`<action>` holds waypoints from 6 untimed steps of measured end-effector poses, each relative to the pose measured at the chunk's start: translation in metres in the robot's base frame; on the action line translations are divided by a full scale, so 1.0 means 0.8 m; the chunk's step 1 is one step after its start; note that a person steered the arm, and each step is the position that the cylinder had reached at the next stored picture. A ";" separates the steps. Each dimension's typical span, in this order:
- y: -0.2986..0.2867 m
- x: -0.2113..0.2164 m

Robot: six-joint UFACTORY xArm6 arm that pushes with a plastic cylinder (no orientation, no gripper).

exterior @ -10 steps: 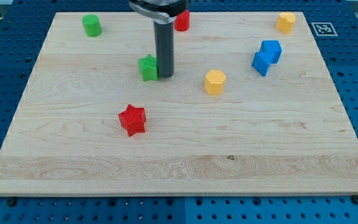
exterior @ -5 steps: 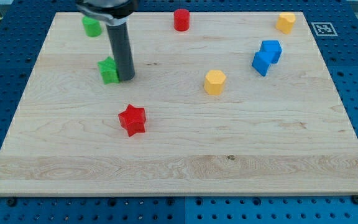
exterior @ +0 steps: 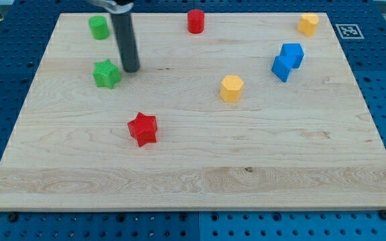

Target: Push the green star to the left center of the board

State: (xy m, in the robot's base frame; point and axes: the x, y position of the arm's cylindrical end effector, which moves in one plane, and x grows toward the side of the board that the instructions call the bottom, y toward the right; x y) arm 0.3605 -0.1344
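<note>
The green star (exterior: 106, 73) lies on the wooden board (exterior: 193, 181), in the left part, a little above mid-height. My tip (exterior: 131, 69) stands just to the star's right and slightly above it, with a small gap between them. The dark rod rises from the tip to the view's top edge.
A green cylinder (exterior: 99, 27) sits at the top left. A red cylinder (exterior: 196, 21) is at top centre, a red star (exterior: 143, 128) below the green star. A yellow hexagon block (exterior: 231, 88) is at centre, two blue blocks (exterior: 287, 60) to the right, a yellow block (exterior: 307, 24) at top right.
The green star has slid left across the board, pushed by my tip from its right. In the last half second the tip drew slightly back and apart from the star.
</note>
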 end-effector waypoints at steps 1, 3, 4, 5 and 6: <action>-0.016 0.017; -0.049 0.042; -0.055 0.042; -0.043 0.042; -0.008 0.042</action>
